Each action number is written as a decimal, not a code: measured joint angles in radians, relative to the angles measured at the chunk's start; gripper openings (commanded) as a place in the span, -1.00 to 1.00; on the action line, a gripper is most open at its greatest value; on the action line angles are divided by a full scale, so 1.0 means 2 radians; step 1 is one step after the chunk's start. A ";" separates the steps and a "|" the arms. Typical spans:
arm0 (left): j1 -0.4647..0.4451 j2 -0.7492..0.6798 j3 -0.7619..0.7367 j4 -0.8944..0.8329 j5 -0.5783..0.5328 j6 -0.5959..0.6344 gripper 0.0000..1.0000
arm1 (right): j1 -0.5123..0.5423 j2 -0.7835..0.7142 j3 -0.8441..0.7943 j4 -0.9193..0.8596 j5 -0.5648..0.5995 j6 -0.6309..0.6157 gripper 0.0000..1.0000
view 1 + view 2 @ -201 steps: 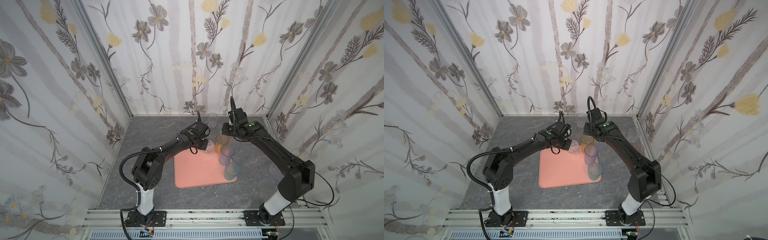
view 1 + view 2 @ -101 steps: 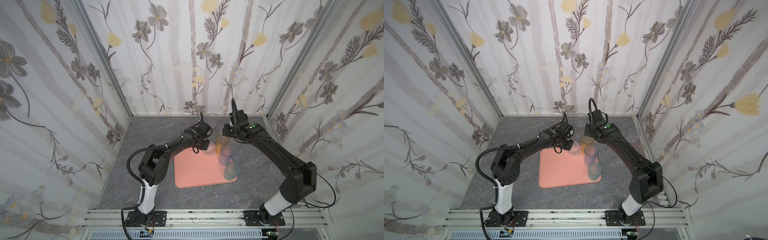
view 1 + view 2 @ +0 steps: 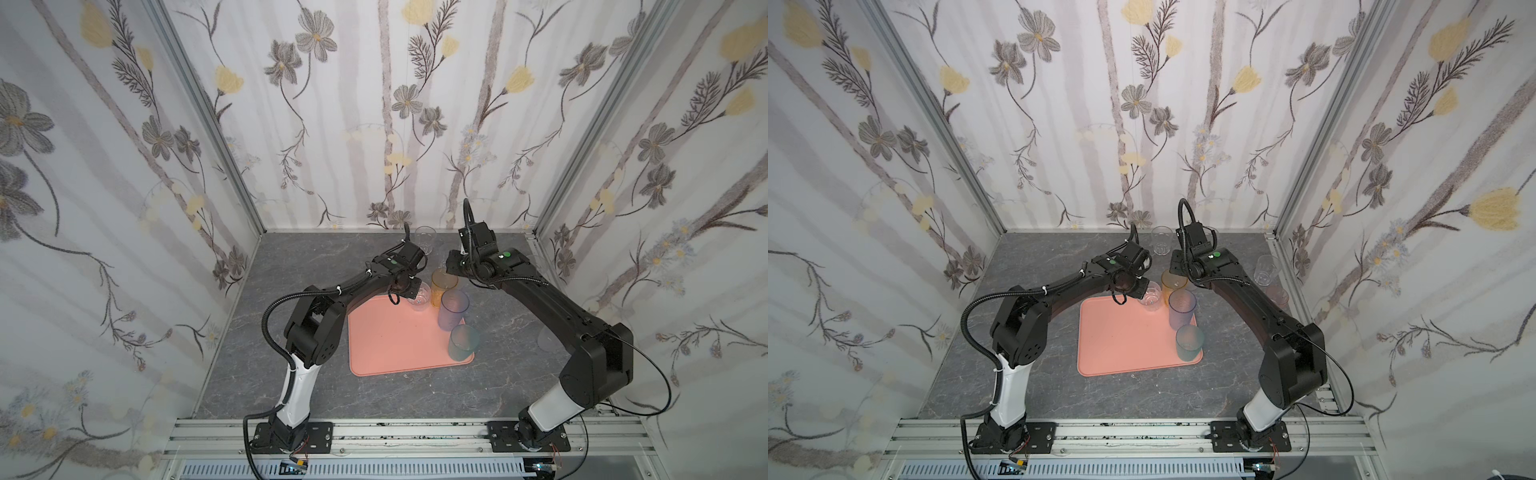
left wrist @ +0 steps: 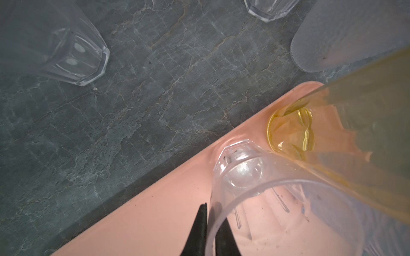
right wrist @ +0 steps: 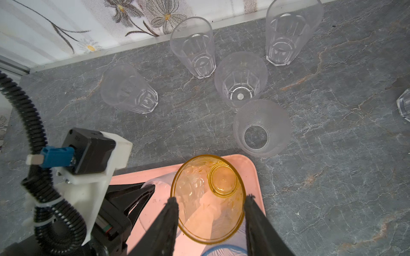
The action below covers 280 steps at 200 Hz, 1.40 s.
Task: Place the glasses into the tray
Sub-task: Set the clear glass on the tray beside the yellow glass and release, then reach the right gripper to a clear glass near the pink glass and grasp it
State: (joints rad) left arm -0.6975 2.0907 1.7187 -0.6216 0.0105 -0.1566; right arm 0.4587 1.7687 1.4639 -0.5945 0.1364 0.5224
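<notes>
Over the last second the left arm [image 3: 332, 291] has drawn its elbow in toward the tray [image 3: 395, 345], and the left gripper [image 4: 210, 218] has shifted slightly toward 3 o'clock. The clear tumbler [image 3: 420, 296] it carries now stands with its base on the tray's 12 o'clock edge, close beside the amber tumbler [image 3: 442, 291] at the 1 o'clock corner; contact between the two cannot be confirmed. The left fingers [image 4: 199, 230] lie close together, pinching the clear tumbler's wall from inside and outside the rim. The right gripper [image 5: 211, 198] has not moved: its fingers [image 5: 168, 221] stand apart at the amber tumbler's width, open just above the rim, not gripping it. A blue-purple tumbler [image 3: 454, 309] at 3 o'clock and a teal tumbler [image 3: 462, 343] at 5 o'clock also stand on the tray. Judgement: both tumblers are delivered and the clear one needs only release and a vertical withdrawal; dragging the thin wall sideways could tip the clear tumbler. The frosted tumbler [image 5: 261, 128] and several clear tumblers [image 5: 195, 48] remain on the tabletop [image 3: 316, 266], so most of the task remains.
</notes>
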 measured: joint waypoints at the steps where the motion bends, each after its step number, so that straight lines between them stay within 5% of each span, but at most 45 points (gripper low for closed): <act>1: 0.000 0.001 0.001 0.000 0.000 0.000 -0.73 | 0.000 0.000 0.000 0.000 0.000 0.000 -0.02; 83: 0.000 0.017 0.027 -0.002 -0.010 0.001 -0.68 | -0.003 -0.001 -0.002 0.006 -0.002 0.000 -0.02; 213: 0.001 -0.067 0.011 -0.001 -0.029 -0.002 -0.13 | -0.092 -0.069 -0.047 -0.001 -0.001 -0.017 -0.02; 280: -0.010 -0.195 -0.205 0.148 -0.085 -0.047 0.25 | -0.220 -0.124 -0.115 -0.014 0.013 -0.027 -0.02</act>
State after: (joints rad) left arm -0.7185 1.7000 1.3087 -0.3248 -0.1600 -0.2497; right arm 0.0193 1.5215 1.2335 -0.6228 0.1631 0.4694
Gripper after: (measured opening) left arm 0.606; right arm 0.490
